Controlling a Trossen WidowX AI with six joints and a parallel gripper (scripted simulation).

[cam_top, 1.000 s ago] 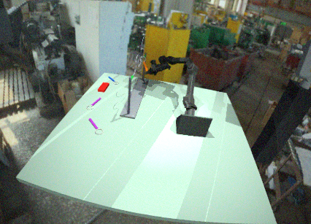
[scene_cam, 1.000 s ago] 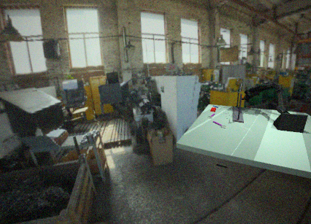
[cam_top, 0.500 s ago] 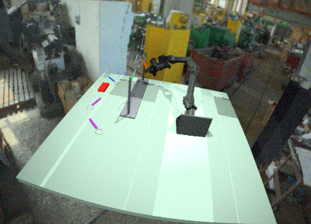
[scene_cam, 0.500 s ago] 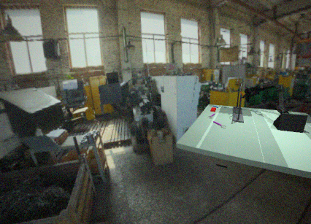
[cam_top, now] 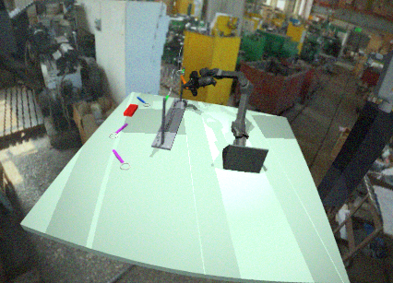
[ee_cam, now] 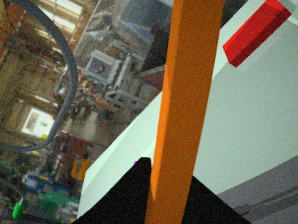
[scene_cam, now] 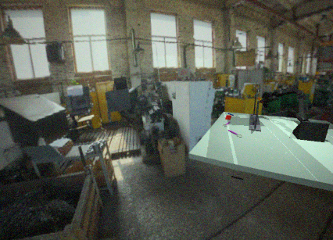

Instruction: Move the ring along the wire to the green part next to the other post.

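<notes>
The orange handle [cam_top: 184, 79] [scene_cam: 260, 101] [ee_cam: 186, 90] is clamped in my gripper [cam_top: 185, 84] [ee_cam: 156, 168], high above the far end of the base plate [cam_top: 173, 126]. The ring [cam_top: 177, 74] shows small beside the wire near the far post [cam_top: 181, 93]; whether the wire runs through it, or touches it, is too small to tell. One green part [cam_top: 183, 71] is close to the ring; the other green part [cam_top: 166, 98] is at the top of the near post [cam_top: 163, 122]. In the wrist view the grey wire [ee_cam: 73, 70] curves at the left, with a green part [ee_cam: 19, 208] at lower left. The ring is outside that view.
A red block [cam_top: 131, 110] [scene_cam: 228, 117] [ee_cam: 256, 34], a blue-handled ring tool [cam_top: 141, 100] and two purple-handled ring tools [cam_top: 122, 128] [cam_top: 118, 156] lie on the table left of the base plate. The arm reaches in from the right of the posts.
</notes>
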